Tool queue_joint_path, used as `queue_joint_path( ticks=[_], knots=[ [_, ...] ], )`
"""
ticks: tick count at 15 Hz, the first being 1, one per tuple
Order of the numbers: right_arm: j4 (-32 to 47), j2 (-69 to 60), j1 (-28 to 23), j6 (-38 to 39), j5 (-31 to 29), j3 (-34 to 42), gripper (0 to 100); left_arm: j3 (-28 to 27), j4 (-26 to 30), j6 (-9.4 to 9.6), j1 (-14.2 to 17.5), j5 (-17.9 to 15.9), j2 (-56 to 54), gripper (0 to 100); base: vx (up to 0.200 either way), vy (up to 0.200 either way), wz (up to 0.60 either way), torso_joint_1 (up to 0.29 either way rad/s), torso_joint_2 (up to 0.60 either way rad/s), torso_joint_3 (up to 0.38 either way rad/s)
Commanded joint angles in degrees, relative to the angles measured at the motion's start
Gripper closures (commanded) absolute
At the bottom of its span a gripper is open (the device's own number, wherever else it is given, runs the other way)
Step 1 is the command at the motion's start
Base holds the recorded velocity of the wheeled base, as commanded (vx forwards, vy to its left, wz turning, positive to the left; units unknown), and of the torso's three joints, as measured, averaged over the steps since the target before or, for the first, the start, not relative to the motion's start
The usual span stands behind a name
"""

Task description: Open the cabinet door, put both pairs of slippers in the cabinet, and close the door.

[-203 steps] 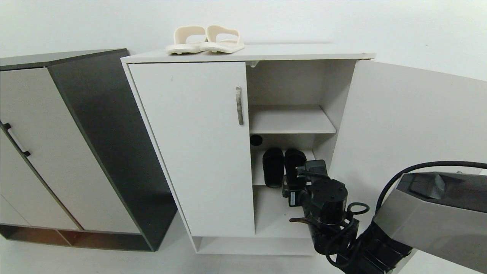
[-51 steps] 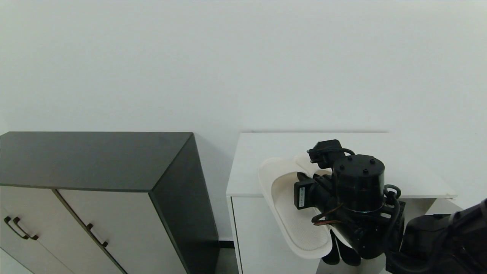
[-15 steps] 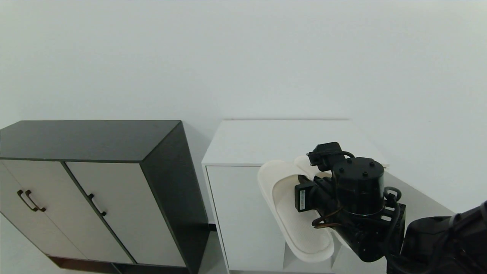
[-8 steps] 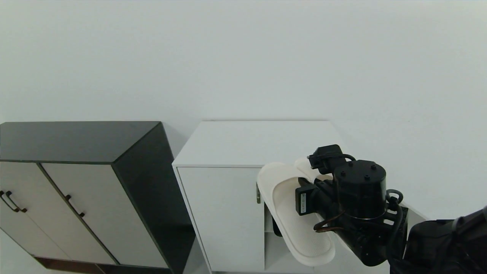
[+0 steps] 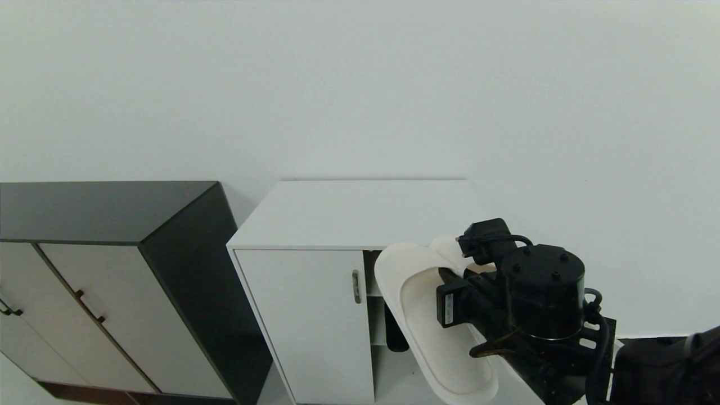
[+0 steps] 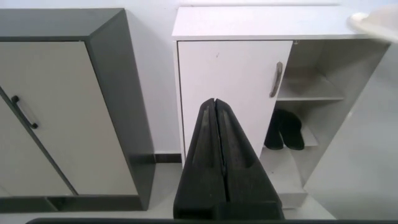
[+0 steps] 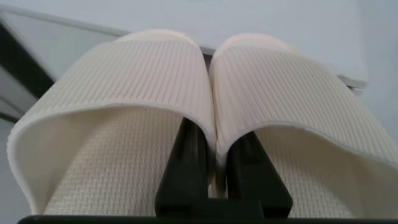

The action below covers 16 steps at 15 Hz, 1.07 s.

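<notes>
- Before the open right half of the white cabinet [image 5: 349, 214], your right gripper [image 7: 214, 177] holds the cream slippers [image 5: 433, 337] up in the air; the pair hangs tilted, with the textured footbeds turned toward the head camera.
- On the right wrist view, the two fingers [image 7: 186, 168] run under the straps, one into each slipper; they pinch the inner strap edges together between them, so the pair sits side by side and touching.
- Your left gripper [image 6: 215, 106] hangs well back from the cabinet front, facing the left door [image 6: 233, 93]; its fingers are pressed flat together with nothing between them.
- That left door is closed, with its metal handle [image 6: 277, 79] at the inner edge; the right door [image 6: 367, 162] stands swung wide open.
- Inside the open half, the black slippers [image 6: 285, 129] lie side by side on the middle shelf [image 6: 311, 142], toes toward the back; the upper shelf [image 6: 309, 93] sits above them.
- From the head view, one black slipper [image 5: 394, 332] peeks out just beside the edge of the cream pair.
- Beside the white cabinet, on your left, stands a dark cabinet [image 5: 112, 208] with pale doors, all closed; the two cabinets stand close, with a narrow gap between them; both back onto the plain wall [image 5: 360, 84].
</notes>
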Motion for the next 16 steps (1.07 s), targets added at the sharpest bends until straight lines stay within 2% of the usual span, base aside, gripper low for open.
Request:
queue_joint_path(
  ticks=[1, 4, 11, 16],
  knots=[
    [-0.8, -0.5, 0.1, -1.0, 0.5, 0.8, 100, 0.0, 0.0, -0.03, -0.1, 0.0, 0.0, 100, 0.000, 0.000, 0.00, 0.000, 0.00, 0.000],
    [-2.7, -0.6, 0.7, -1.7, 3.1, 2.0, 100, 0.0, 0.0, -0.03, -0.1, 0.0, 0.0, 100, 0.000, 0.000, 0.00, 0.000, 0.00, 0.000],
    [-2.9, -0.4, 0.9, -1.6, 3.4, 2.6, 100, 0.0, 0.0, -0.03, -0.1, 0.0, 0.0, 100, 0.000, 0.000, 0.00, 0.000, 0.00, 0.000],
    [-2.9, -0.4, 1.0, -1.6, 3.4, 2.7, 100, 0.0, 0.0, -0.03, -0.1, 0.0, 0.0, 100, 0.000, 0.000, 0.00, -0.176, 0.41, 0.229]
  ],
)
